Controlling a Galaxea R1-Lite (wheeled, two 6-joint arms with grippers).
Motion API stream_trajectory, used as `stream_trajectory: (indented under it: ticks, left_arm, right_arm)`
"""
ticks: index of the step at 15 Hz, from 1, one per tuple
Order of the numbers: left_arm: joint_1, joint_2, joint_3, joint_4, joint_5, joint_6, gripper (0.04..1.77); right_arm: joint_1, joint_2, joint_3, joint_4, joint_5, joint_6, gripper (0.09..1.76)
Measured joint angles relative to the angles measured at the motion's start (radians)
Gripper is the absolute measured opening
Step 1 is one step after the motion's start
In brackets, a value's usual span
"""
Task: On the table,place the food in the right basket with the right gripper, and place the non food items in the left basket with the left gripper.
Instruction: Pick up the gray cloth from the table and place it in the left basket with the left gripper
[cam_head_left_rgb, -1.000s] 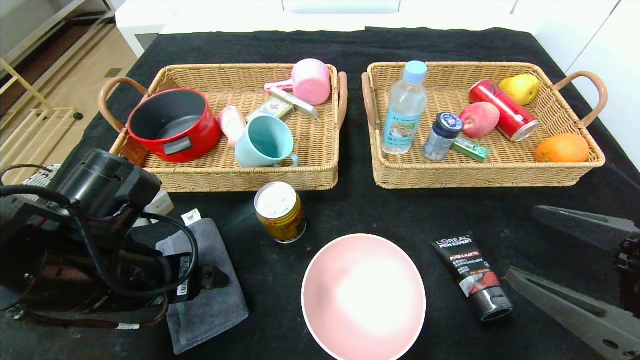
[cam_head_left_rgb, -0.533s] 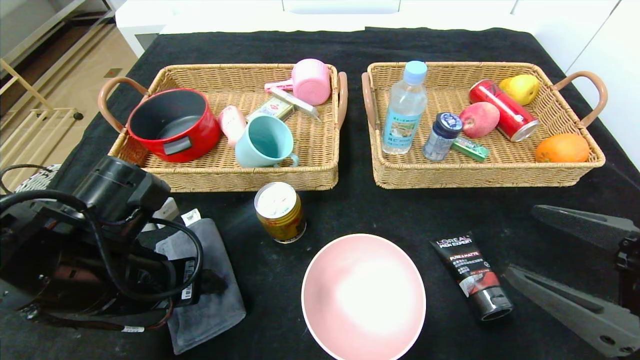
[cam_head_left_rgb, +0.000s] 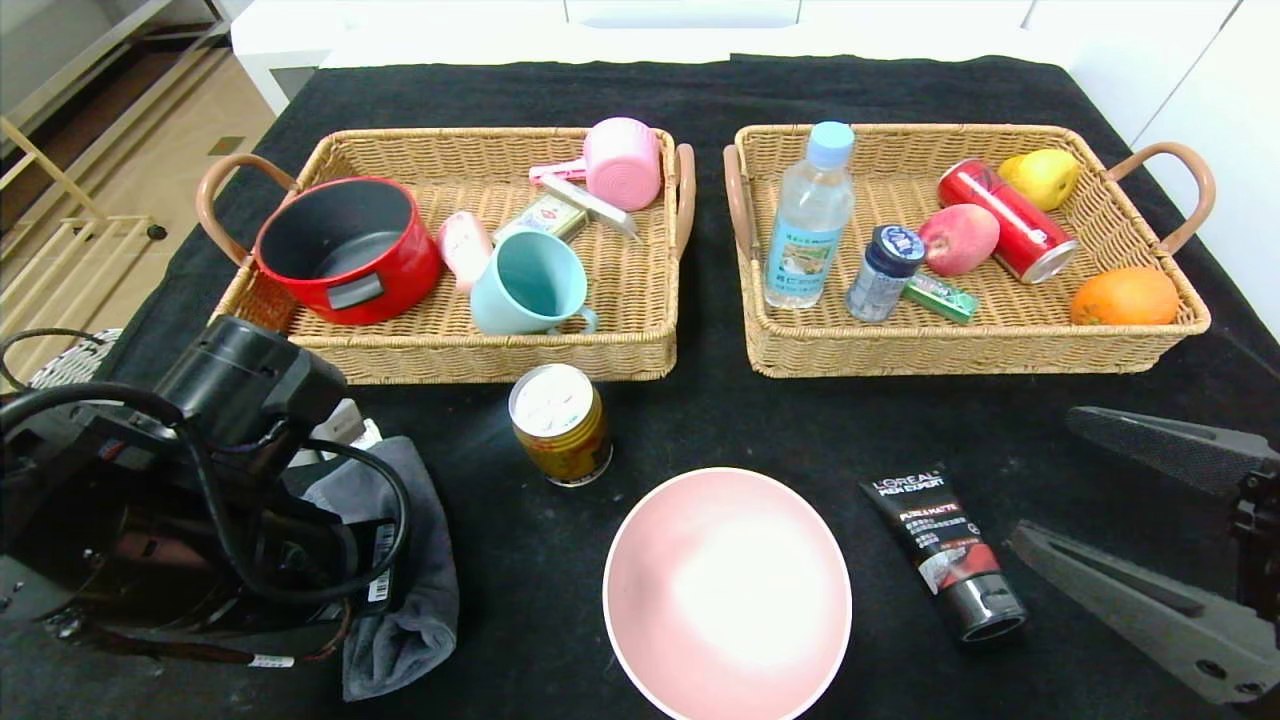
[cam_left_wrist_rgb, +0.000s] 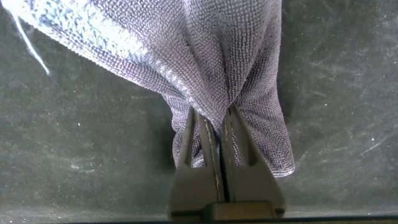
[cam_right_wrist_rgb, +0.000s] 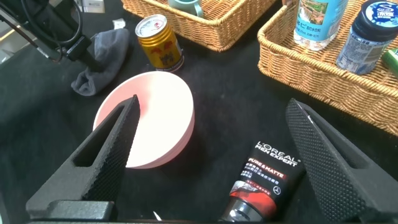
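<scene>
Left end effector low at the near left of the worktop, fingers pinched tight on a bunched fold of the grey towel. Right end effector parked near right, spread wide toward the pink bowl and L'Oreal tube. Gold can upright just before the left basket.
</scene>
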Motion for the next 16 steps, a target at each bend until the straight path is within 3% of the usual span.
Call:
stream_trajectory:
  ticks: [12,16]
  left_arm:
    - [-0.003,-0.005,0.005,0.001,-0.001,-0.001,0.12]
    - [0.003,-0.057,-0.059,0.016,0.001,0.023,0.12]
  right_arm:
    - [-0.002,0.007,0.001,0.000,0.000,0.000,1.71]
    - [-0.003,0.007,0.000,0.000,0.000,0.000,1.71]
